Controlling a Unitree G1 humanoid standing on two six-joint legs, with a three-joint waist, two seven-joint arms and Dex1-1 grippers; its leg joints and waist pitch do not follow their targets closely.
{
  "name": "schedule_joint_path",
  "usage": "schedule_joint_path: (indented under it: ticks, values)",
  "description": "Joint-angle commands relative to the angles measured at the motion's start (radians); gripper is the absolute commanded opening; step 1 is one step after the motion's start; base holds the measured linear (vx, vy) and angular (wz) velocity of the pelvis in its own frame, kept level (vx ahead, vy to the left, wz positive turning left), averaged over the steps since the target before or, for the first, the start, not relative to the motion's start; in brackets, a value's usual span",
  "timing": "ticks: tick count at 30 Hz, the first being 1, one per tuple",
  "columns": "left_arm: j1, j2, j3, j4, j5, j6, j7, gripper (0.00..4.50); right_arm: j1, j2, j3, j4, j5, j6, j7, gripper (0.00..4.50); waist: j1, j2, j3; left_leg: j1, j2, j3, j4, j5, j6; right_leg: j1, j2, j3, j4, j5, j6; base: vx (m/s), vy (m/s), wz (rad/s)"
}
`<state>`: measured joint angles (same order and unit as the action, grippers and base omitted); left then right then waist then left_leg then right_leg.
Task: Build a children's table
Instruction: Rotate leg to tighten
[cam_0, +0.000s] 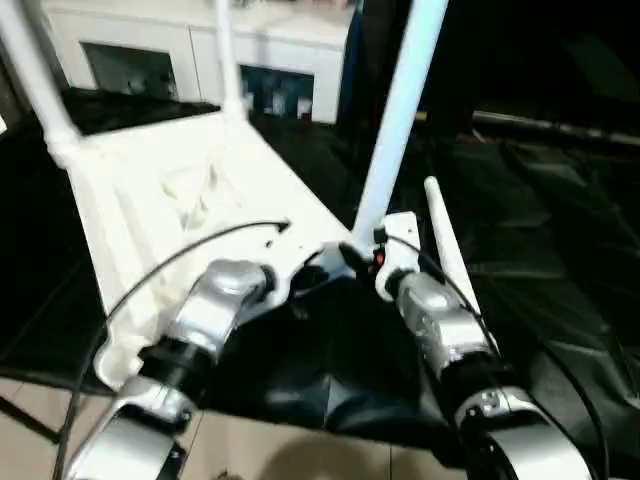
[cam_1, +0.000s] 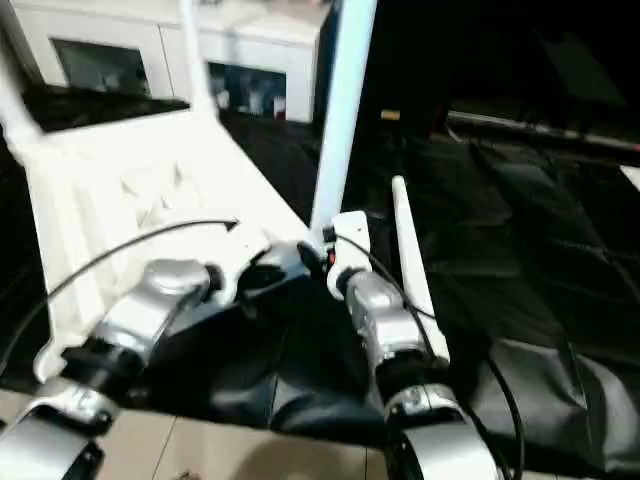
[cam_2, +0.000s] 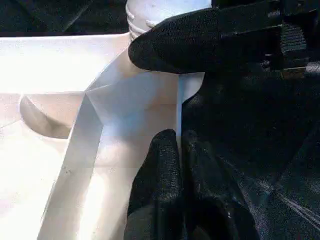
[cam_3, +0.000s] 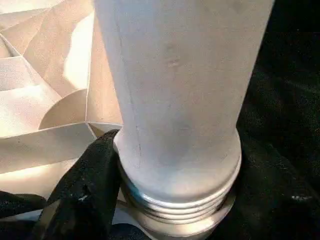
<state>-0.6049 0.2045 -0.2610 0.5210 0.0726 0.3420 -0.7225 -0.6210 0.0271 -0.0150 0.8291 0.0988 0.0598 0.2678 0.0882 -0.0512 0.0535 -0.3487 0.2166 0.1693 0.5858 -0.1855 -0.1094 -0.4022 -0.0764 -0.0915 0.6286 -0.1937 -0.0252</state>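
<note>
1. Leg (cam_0: 400, 110) number three of the children's table stood almost upright at the near right corner of the upturned tabletop (cam_0: 200, 190), its long axis running up and leaning slightly right, thick threaded end down at the corner socket (cam_3: 180, 200).
2. Threads at that thick end were visible above the socket in the right wrist view, so I judged the leg not fully seated.
3. Two more legs (cam_0: 35, 80) rose from the far corners of the tabletop, which lay ribbed side up on the black-draped surface (cam_0: 560, 250), left of centre.
4. A fourth leg (cam_0: 445, 245) lay loose on the surface just right of the right arm, its long axis running near to far, narrow tip far.
5. The right tool (cam_0: 365, 255) sat at the base of the upright leg, one finger (cam_2: 200, 40) pressed across it; its jaws stood fairly wide, though a firm grip could not be confirmed.
6. The left tool (cam_2: 180, 150) was pinched shut on the thin rim wall of the tabletop just left of that socket, steadying it.
7. The right arm was therefore the nearer one for turning the leg home.
</note>
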Motion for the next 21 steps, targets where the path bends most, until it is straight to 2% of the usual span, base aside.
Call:
schedule_joint_path:
  ticks: [1, 3, 4, 7, 8, 9, 11, 16, 19, 21]
  values:
    - [-0.008, -0.027, -0.016, -0.013, -0.024, -0.040, -0.017, 0.00, 0.008, 0.046, 0.026, 0.013, 0.019, 0.008, 0.076, 3.36, 0.001, 0.008, -0.063, -0.003, 0.013, 0.000, -0.071, -0.194, 0.001, 0.051, -0.068, 0.058, -0.088, -0.248, -0.130, 0.000, 0.000, 0.00]
    - [0.004, -0.008, -0.015, -0.031, -0.031, -0.051, -0.045, 0.00, 0.014, 0.028, 0.035, -0.007, 0.026, 0.005, 0.140, 3.49, 0.001, 0.008, -0.063, -0.004, 0.014, 0.000, -0.070, -0.191, 0.007, 0.053, -0.069, 0.058, -0.087, -0.238, -0.136, 0.000, 0.000, 0.00]
    - [0.012, 0.008, -0.019, -0.037, -0.033, -0.075, -0.067, 0.00, 0.016, 0.017, 0.039, -0.018, 0.031, 0.001, 0.177, 3.56, 0.000, 0.004, -0.062, -0.006, 0.015, -0.001, -0.072, -0.194, 0.016, 0.055, -0.070, 0.057, -0.087, -0.244, -0.139, 0.000, 0.000, 0.00]
    - [0.020, 0.020, -0.019, -0.041, -0.034, -0.087, -0.091, 0.00, 0.011, 0.005, 0.039, -0.019, 0.034, -0.001, 0.203, 3.86, 0.000, 0.007, -0.061, -0.005, 0.015, 0.000, -0.071, -0.189, 0.018, 0.053, -0.069, 0.058, -0.088, -0.246, -0.143, 0.000, 0.000, 0.00]
    - [0.031, 0.036, -0.018, -0.051, -0.041, -0.105, -0.120, 0.00, 0.013, -0.020, 0.058, -0.035, 0.025, 0.000, 0.243, 3.92, 0.001, 0.008, -0.062, -0.005, 0.016, -0.001, -0.072, -0.187, 0.019, 0.054, -0.071, 0.058, -0.087, -0.246, -0.147, 0.000, 0.000, 0.00]
    - [0.051, 0.070, -0.016, -0.076, -0.058, -0.110, -0.173, 0.00, 0.025, -0.068, 0.084, -0.082, 0.031, 0.025, 0.339, 3.92, 0.003, 0.007, -0.061, -0.003, 0.017, -0.001, -0.072, -0.183, 0.023, 0.055, -0.068, 0.057, -0.088, -0.236, -0.149, 0.000, 0.000, 0.00]
    - [0.063, 0.093, -0.015, -0.090, -0.067, -0.116, -0.208, 0.00, 0.035, -0.098, 0.093, -0.116, 0.040, 0.042, 0.398, 3.92, 0.003, 0.008, -0.060, -0.004, 0.018, 0.001, -0.072, -0.184, 0.032, 0.054, -0.069, 0.059, -0.087, -0.227, -0.155, 0.000, 0.000, 0.00]
    - [0.097, 0.166, -0.013, -0.139, -0.104, -0.133, -0.334, 0.00, 0.058, -0.187, 0.125, -0.182, 0.044, 0.066, 0.570, 3.92, 0.006, 0.010, -0.060, -0.002, 0.020, 0.001, -0.071, -0.175, 0.033, 0.053, -0.069, 0.059, -0.083, -0.213, -0.167, 0.000, 0.000, 0.00]
    - [0.110, 0.195, -0.014, -0.152, -0.109, -0.130, -0.372, 0.00, 0.061, -0.220, 0.157, -0.186, 0.019, 0.062, 0.622, 3.92, 0.008, 0.013, -0.061, 0.004, 0.021, 0.003, -0.071, -0.175, 0.031, 0.050, -0.068, 0.059, -0.079, -0.179, -0.190, 0.000, 0.000, 0.00]
    - [0.116, 0.203, -0.012, -0.160, -0.114, -0.127, -0.382, 0.00, 0.064, -0.229, 0.171, -0.193, 0.018, 0.070, 0.645, 3.92, 0.008, 0.010, -0.062, 0.000, 0.021, 0.003, -0.071, -0.163, 0.031, 0.054, -0.068, 0.059, -0.075, -0.153, -0.197, 0.000, 0.000, 0.00]
